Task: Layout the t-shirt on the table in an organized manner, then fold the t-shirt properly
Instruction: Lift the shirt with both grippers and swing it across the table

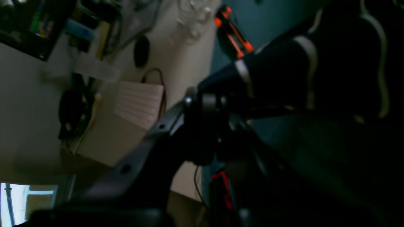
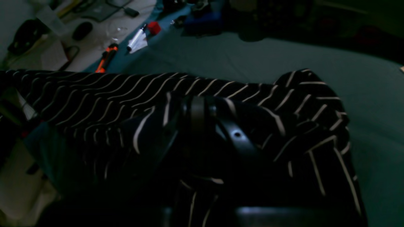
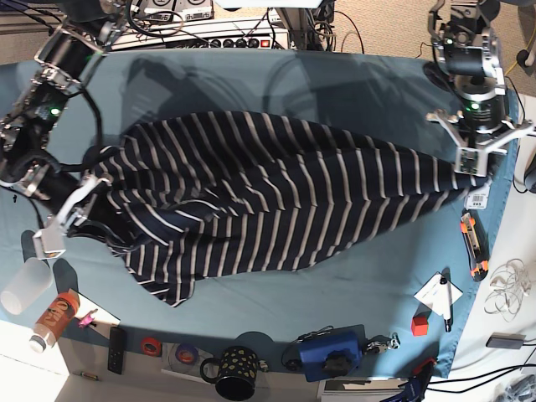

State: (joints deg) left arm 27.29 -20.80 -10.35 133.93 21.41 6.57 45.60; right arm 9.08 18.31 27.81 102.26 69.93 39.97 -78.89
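The dark t-shirt [image 3: 268, 193] with thin white stripes is stretched sideways across the teal table [image 3: 335, 84] between my two grippers. On the right of the base view, my left gripper [image 3: 466, 167] is shut on one tapered end of the shirt. The left wrist view shows the fabric [image 1: 284, 72] bunched in the fingers [image 1: 205, 101]. At the left of the base view, my right gripper [image 3: 90, 191] is shut on the other end. The right wrist view shows the striped cloth [image 2: 284, 104] draped over the fingers [image 2: 197, 110]. A loose corner [image 3: 163, 289] lies toward the front.
An orange and black tool [image 3: 474, 244] lies at the table's right edge, near a paper with a marker [image 3: 442, 295] and a red block [image 3: 420, 323]. Along the front stand a spotted mug [image 3: 237, 368], a blue object [image 3: 335, 356], a bottle [image 3: 52, 320] and a plastic cup [image 3: 21, 286].
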